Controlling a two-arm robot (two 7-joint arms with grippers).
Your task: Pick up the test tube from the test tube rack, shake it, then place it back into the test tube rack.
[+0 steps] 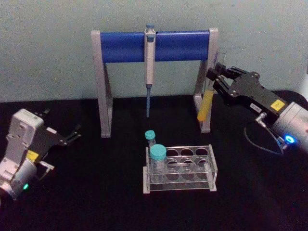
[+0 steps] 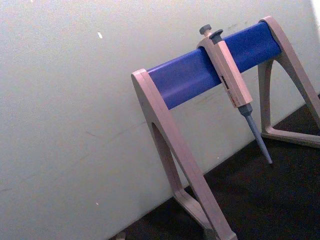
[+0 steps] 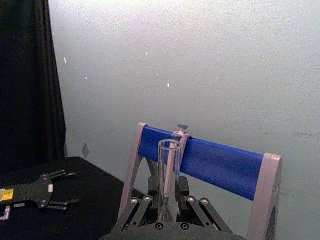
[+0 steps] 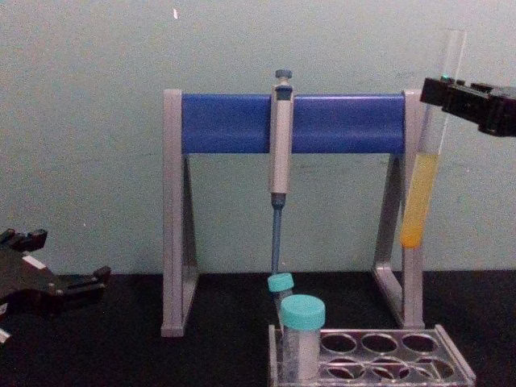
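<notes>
1. The right pincer [image 1: 215, 77] hung in the air at the right end of the pipette stand [image 1: 125, 46], about at the height of its blue bar.
2. This pincer was closed on the test tube [image 1: 208, 98], and it gripped the glass in the upper part.
3. From the chest view, the test tube [image 4: 423, 185] stood almost upright just beside the right leg of the pipette stand [image 4: 230, 122]. Its open top reached above the bar and its round bottom ended about halfway down the leg.
4. Yellow-orange liquid filled the lower part of the tube, while the upper part was clear.
5. The test tube rack [image 1: 179, 188] stood on the black table [image 1: 86, 192] in front of the pipette stand, below the right half of the bar. The held tube was well above it and did not touch it.
6. In the rack's left end stood a wide teal-capped tube [image 1: 157, 159], and a thin teal-capped tube [image 1: 151, 137] leaned just behind it, toward the stand.
7. A pipette [image 1: 149, 62] hung from the middle of the bar with its tip pointing down.
8. The left pincer [image 1: 72, 134] rested low, to the left of the stand's left leg. Its fingers were spread apart and held nothing.
</notes>
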